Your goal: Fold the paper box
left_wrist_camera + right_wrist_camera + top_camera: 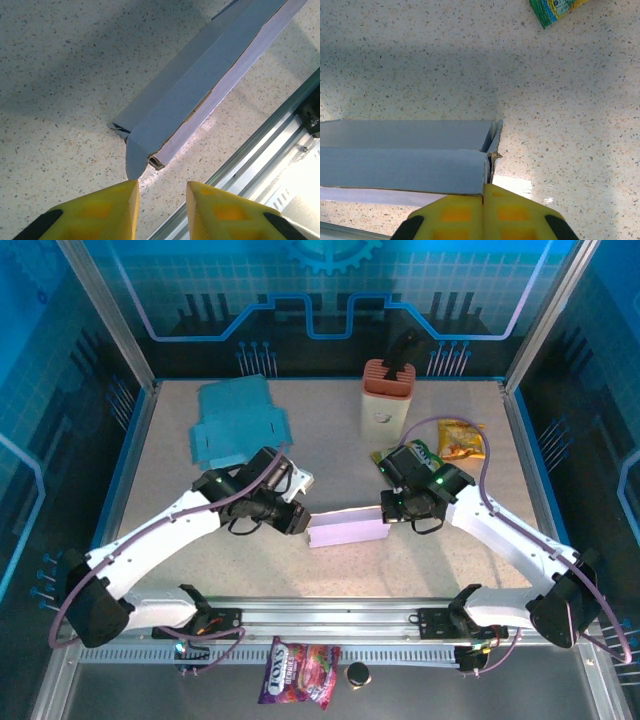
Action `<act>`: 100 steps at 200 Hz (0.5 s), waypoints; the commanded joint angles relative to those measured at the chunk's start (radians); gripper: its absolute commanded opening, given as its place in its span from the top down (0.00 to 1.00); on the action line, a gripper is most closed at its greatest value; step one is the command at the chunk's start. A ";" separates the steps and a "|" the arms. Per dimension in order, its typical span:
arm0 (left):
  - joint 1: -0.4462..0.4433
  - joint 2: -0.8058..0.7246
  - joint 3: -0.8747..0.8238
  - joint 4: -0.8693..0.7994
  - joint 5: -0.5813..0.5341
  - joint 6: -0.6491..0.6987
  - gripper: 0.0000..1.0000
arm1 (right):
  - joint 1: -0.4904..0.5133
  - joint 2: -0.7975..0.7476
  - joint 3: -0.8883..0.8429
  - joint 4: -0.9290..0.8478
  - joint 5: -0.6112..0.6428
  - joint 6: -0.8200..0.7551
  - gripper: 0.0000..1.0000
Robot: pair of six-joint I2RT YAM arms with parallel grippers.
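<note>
1. Left pincer (162,192): yellow jaws apart, nothing between them. Right pincer (484,192): jaws pressed together at the box's end edge. A thin flap is nipped.
2. The long pale lavender folded paper box (348,530) is held up above the speckled counter (350,575). From above, its long axis runs roughly 9 to 3 o'clock.
3. Key relation: the left pincer is at the box's 9 o'clock end and the right pincer at its 3 o'clock end. The left is just beside it, the right clearly nearer.
4. Left wrist view: the box runs from 6 toward 1 o'clock. A curled flap tip sits just ahead of the jaws and the end gapes, which the overhead view doesn't show.
5. Right wrist view: two top panels meet along a seam, and the end corner is ragged and not tucked.
</note>
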 commanded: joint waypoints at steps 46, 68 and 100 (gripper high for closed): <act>-0.020 0.040 0.037 -0.017 -0.045 0.044 0.74 | 0.014 0.005 0.007 -0.038 -0.009 0.019 1.00; -0.024 0.045 0.039 -0.016 -0.068 0.051 0.75 | 0.014 0.006 0.007 -0.037 -0.013 0.019 1.00; -0.027 0.052 0.040 -0.011 -0.099 0.058 0.77 | 0.014 0.004 0.003 -0.035 -0.014 0.020 1.00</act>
